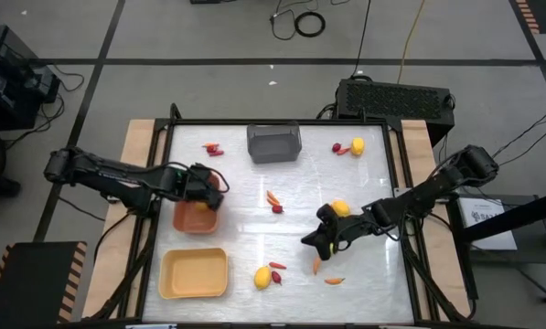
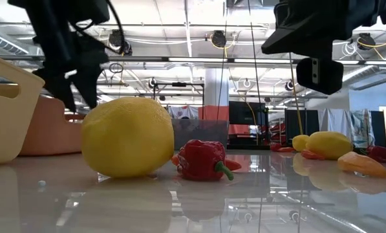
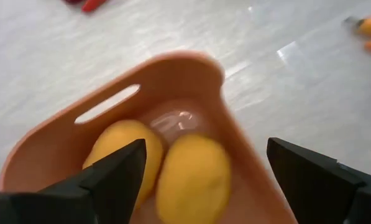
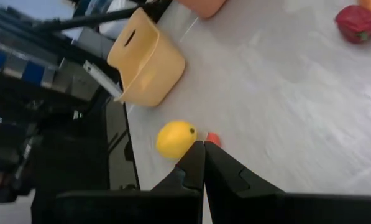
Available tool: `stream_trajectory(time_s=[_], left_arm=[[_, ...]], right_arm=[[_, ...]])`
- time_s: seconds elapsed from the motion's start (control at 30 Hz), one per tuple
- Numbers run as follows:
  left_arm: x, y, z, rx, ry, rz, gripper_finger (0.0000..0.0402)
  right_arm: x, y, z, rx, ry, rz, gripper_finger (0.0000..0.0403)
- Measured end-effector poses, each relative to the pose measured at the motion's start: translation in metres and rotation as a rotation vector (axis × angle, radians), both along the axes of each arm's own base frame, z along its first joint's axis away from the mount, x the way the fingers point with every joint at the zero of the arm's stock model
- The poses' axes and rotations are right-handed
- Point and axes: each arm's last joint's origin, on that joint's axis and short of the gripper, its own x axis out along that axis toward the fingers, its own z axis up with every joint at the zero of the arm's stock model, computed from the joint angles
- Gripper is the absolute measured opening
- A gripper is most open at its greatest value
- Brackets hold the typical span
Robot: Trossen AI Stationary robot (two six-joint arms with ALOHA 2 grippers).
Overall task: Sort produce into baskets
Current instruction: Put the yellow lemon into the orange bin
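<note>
Overhead, the left gripper (image 1: 202,187) hangs over the orange-brown tray (image 1: 198,219) at the left side of the tabletop (image 1: 364,283); its fingers (image 3: 114,174) stand wide apart and hold nothing, and directly beneath them two yellow fruits (image 3: 194,177) lie side by side inside that tray. The right gripper (image 1: 316,239) is held well above the right-centre of the tabletop with its fingers (image 4: 194,165) pressed together and nothing between them; a lemon (image 4: 176,139) and a small red piece (image 4: 212,138) lie just beyond its tips. The pale yellow tray (image 1: 194,273) stands at the near left and shows nothing inside, while the grey bin (image 1: 274,143) stands at the far centre. Loose produce is scattered elsewhere: a lemon with a red piece (image 1: 355,146) at the far right, red pieces (image 1: 214,148) left of the bin, a carrot and a red piece (image 1: 274,201) at centre, another lemon (image 1: 340,208) beside the right arm, and two carrots (image 1: 326,272) near the front edge.
</note>
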Motion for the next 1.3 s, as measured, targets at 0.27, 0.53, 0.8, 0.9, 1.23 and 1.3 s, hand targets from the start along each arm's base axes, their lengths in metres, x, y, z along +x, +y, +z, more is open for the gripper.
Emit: stream_trajectory(time_s=[0.27,0.53,0.8,0.9,1.23,1.3], left_arm=[[0.016,-0.002,0.03,-0.006,-0.138,-0.005,0.034],[0.052,-0.022,0.052,0.063,-0.484,-0.253,0.034],[0.08,-0.04,0.044,0.058,-0.606,-0.319,0.034],[0.089,-0.048,0.036,0.035,-0.62,-0.337,0.034],[0.11,-0.073,0.023,-0.047,-0.751,-0.345,0.034],[0.111,-0.076,0.022,-0.052,-0.752,-0.352,0.034]], right_arm=[[0.001,-0.001,0.0,-0.018,0.003,0.068,0.0],[-0.001,-0.001,0.003,-0.047,-0.007,0.134,0.0],[-0.017,-0.026,0.027,-0.08,-0.011,0.108,0.0],[-0.029,-0.046,0.032,-0.097,0.056,0.039,0.0],[-0.072,-0.132,0.04,-0.193,0.265,-0.277,0.0],[-0.078,-0.15,0.04,-0.203,0.293,-0.348,0.0]])
